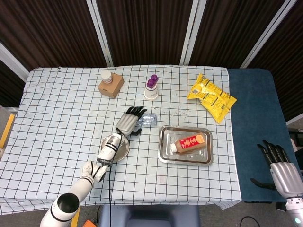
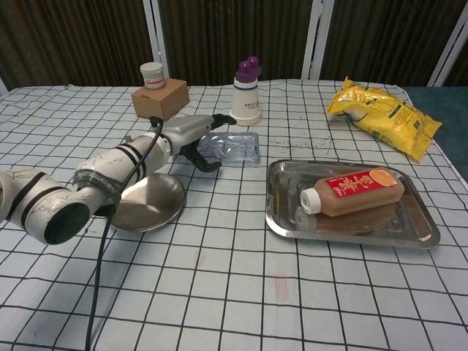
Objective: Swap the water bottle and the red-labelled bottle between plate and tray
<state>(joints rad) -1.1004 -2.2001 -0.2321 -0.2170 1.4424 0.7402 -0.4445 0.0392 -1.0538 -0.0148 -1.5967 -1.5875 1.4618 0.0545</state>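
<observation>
Reaching across the checked tablecloth [image 1: 57, 118], my left hand [image 1: 129, 122] sits just past the round plate [image 1: 115, 146] at about its 1 o'clock, fingers fanned over the near end of the water bottle [image 2: 234, 148]. Bottle lies on its side on the cloth, between plate and tray [image 1: 164, 153]. From the chest camera the fingers [image 2: 205, 150] look loose around it, thumb tucked under, but I cannot tell whether I am gripping it or only touching it. Forearm runs over the plate, which has nothing else on it.

Red-labelled bottle [image 2: 352, 191] lies flat inside the tray, white cap toward the tray's 9 o'clock side, body slightly angled.

My right hand [image 1: 280, 166] hangs off the table at 3 o'clock, over the dark blue surface's [image 1: 255, 123] edge, fingers apart, holding nothing. Head camera only; chest camera does not catch it.

Far side of the table, noted:
- cardboard box [image 2: 160, 98] with a small white jar [image 2: 152, 74] on top, at 11 o'clock of the plate
- white cup [image 2: 246, 101] carrying a purple object [image 2: 248, 69], 12 o'clock of the water bottle
- yellow snack bag [image 2: 382, 113] at 1 o'clock of the tray, well apart from it
</observation>
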